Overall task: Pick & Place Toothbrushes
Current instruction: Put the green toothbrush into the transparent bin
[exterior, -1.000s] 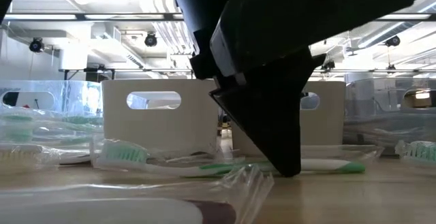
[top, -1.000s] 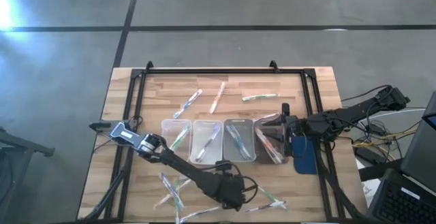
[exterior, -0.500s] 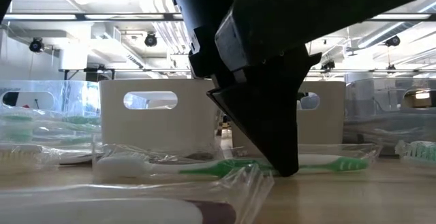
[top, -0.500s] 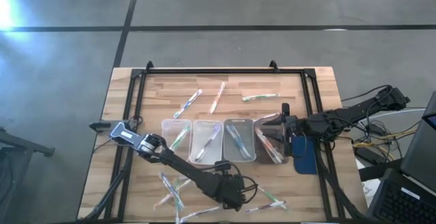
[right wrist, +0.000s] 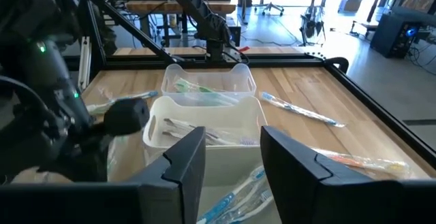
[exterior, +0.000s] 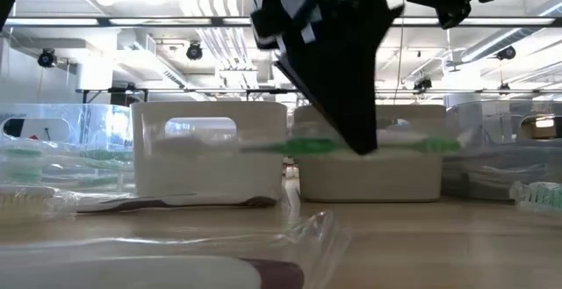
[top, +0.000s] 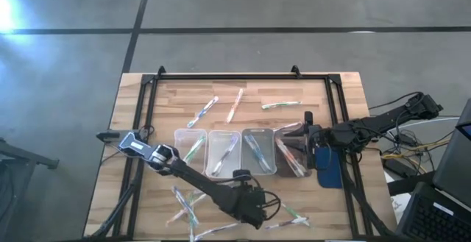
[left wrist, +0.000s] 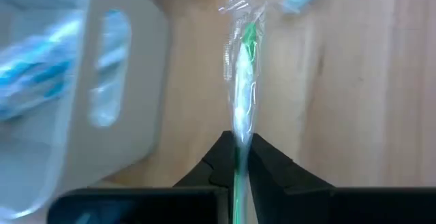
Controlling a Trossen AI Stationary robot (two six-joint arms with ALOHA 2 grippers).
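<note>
My left gripper (exterior: 360, 140) hangs over the table's near side, in front of the row of clear trays (top: 223, 152), and is shut on a green toothbrush (exterior: 299, 147) in clear wrapping (left wrist: 240, 81). In the high view the arm's end (top: 250, 207) hides that brush. Loose toothbrushes lie flat on the wood at the far side (top: 235, 104) and at the near left (top: 188, 205). My right gripper (right wrist: 231, 163) waits open at the right, over the rightmost tray (top: 291, 155). My left gripper pinches the wrapped toothbrush's handle (left wrist: 237, 142) between its two fingertips. The fingers (exterior: 347, 104) slant down from above. The brush hangs level, lifted clear of the table, with its longer part (exterior: 202, 146) sticking out to one side of the fingers.
Several clear trays stand side by side mid-table, each with toothbrushes inside (top: 257, 152). A black frame rail (top: 228, 76) runs round the tabletop. More wrapped brushes lie near the front edge (top: 291, 216). A blue object (top: 329, 167) sits under the right arm.
My left gripper has risen straight up with the green toothbrush. The brush lay on the table a second ago; now it hangs level, clear of the wood, at the height of the trays' upper halves.
</note>
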